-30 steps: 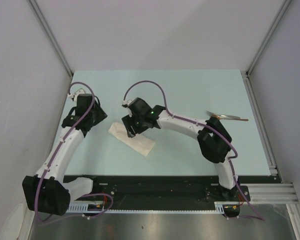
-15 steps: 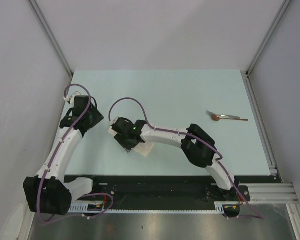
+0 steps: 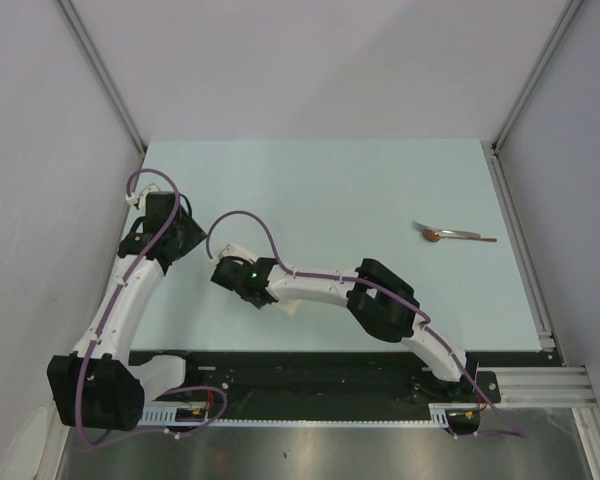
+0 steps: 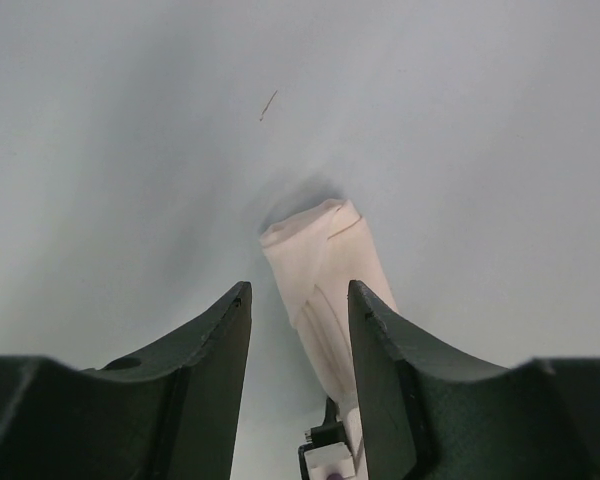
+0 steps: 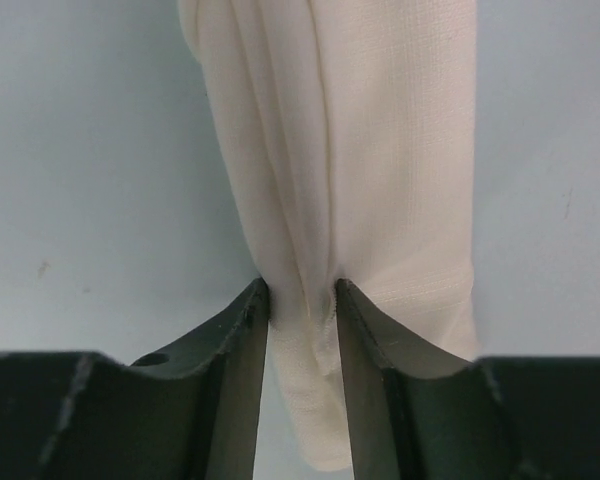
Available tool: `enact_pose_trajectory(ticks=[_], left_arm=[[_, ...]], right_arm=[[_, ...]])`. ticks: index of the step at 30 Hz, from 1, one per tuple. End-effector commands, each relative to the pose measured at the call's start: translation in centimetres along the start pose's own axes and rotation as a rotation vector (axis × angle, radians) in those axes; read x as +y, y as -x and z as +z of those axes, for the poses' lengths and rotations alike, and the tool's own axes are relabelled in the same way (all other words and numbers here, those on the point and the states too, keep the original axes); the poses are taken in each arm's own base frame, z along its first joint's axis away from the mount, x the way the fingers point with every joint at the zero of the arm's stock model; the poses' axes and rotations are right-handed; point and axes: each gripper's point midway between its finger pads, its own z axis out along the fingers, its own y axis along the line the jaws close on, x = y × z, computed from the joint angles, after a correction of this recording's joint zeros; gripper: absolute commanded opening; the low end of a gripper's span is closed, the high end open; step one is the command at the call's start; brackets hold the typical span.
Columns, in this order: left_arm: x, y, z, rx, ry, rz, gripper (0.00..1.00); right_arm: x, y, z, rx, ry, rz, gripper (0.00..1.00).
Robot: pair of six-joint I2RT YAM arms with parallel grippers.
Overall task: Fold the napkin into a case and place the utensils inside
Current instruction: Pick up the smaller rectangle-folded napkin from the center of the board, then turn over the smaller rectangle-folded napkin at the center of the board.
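Where the right arm reaches across the pale blue table [image 3: 360, 190] to its left half, we see the right gripper [image 5: 300, 300] down on the folded napkin [image 5: 350, 150]. In the right wrist view its two dark fingers stand narrow, the tips pressed into the cloth from either side with a bunch of pleats pinched between them. The napkin is a long cream strip of several layers. It runs away from the fingers, and its near end reaches down past the tips. From above, most of the strip is hidden under the gripper, and only a white corner shows at the side towards the arm bases.

The left gripper [image 4: 298, 290] sits near the left edge of the table, apart from the napkin. Its jaws are parted to a middling gap and hold nothing. Through that gap we see the far end of the strip lying flat on the table beyond the fingers. A piece of the right gripper shows at the bottom of that view.

The spoon [image 3: 456, 235] lies on the right side of the table, well apart from the napkin and from both grippers. Its coppery bowl points left and its thin brown handle points right.
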Motion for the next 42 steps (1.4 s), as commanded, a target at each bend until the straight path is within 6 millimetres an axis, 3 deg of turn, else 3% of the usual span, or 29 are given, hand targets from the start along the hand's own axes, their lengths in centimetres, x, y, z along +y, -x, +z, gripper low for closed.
enact_pose_trajectory(ticks=[1, 9, 15, 16, 18, 20, 21, 22, 23, 24, 26, 28, 29, 30, 32, 34, 35, 42], left_arm=[[-0.4, 0.6, -0.4, -0.018, -0.032, -0.029, 0.48], [-0.5, 0.4, -0.1, -0.008, -0.036, -0.03, 0.48], [-1.4, 0.5, -0.2, 0.004, -0.083, 0.005, 0.47], [-1.6, 0.4, -0.2, 0.009, -0.095, 0.014, 0.47], [-2.3, 0.1, -0.2, 0.029, -0.136, 0.035, 0.47], [-2.8, -0.1, -0.2, 0.039, -0.168, 0.047, 0.46], [-3.3, 0.0, -0.3, 0.036, -0.193, 0.055, 0.46], [-3.8, -0.5, -0.4, 0.062, -0.228, 0.065, 0.46], [-4.1, -0.5, -0.4, 0.063, -0.242, 0.076, 0.45], [-4.2, -0.6, -0.3, 0.071, -0.251, 0.078, 0.45], [-5.0, -0.9, -0.3, 0.091, -0.291, 0.09, 0.45], [-5.5, -1.3, -0.2, 0.115, -0.319, 0.098, 0.45], [-6.0, -1.5, -0.2, 0.127, -0.347, 0.11, 0.45], [-6.2, -1.7, -0.2, 0.137, -0.361, 0.112, 0.45], [-6.6, -2.1, -0.2, 0.15, -0.395, 0.114, 0.44], [-7.0, -2.6, 0.0, 0.167, -0.425, 0.12, 0.45], [-7.3, -2.8, 0.1, 0.178, -0.44, 0.122, 0.45], [-9.4, -5.2, 0.4, 0.272, -0.531, 0.162, 0.45]], right_arm=[[-0.9, -0.8, 1.1, 0.022, -0.126, -0.038, 0.31], [-1.3, 2.0, -0.3, -0.052, -0.126, 0.006, 0.0], [-1.5, 4.9, -3.7, -0.101, 0.043, 0.165, 0.0], [-1.4, 4.5, -3.7, -0.074, 0.111, 0.221, 0.0], [-0.6, 6.0, -5.8, -0.106, 0.27, 0.303, 0.0], [-1.8, 6.5, -6.6, -0.123, 0.357, 0.416, 0.0], [-1.2, 6.3, -7.1, -0.105, 0.444, 0.445, 0.0], [-1.6, 6.4, -7.5, -0.111, 0.478, 0.477, 0.0], [-2.5, 5.8, -6.7, -0.108, 0.498, 0.539, 0.0], [-2.6, 6.2, -8.0, -0.126, 0.565, 0.563, 0.0], [-3.3, 6.6, -8.2, -0.163, 0.629, 0.614, 0.0], [-3.9, 5.0, -7.9, -0.126, 0.713, 0.69, 0.0], [-4.2, 6.0, -8.2, -0.186, 0.762, 0.702, 0.0], [-4.5, 4.4, -7.5, -0.141, 0.796, 0.753, 0.0], [-5.4, 5.2, -8.0, -0.211, 0.845, 0.77, 0.0], [-6.1, 3.7, -7.2, -0.177, 0.888, 0.826, 0.0], [-6.6, 4.1, -7.2, -0.214, 0.92, 0.836, 0.0], [-9.3, 1.4, -6.2, -0.21, 0.987, 0.914, 0.0]])
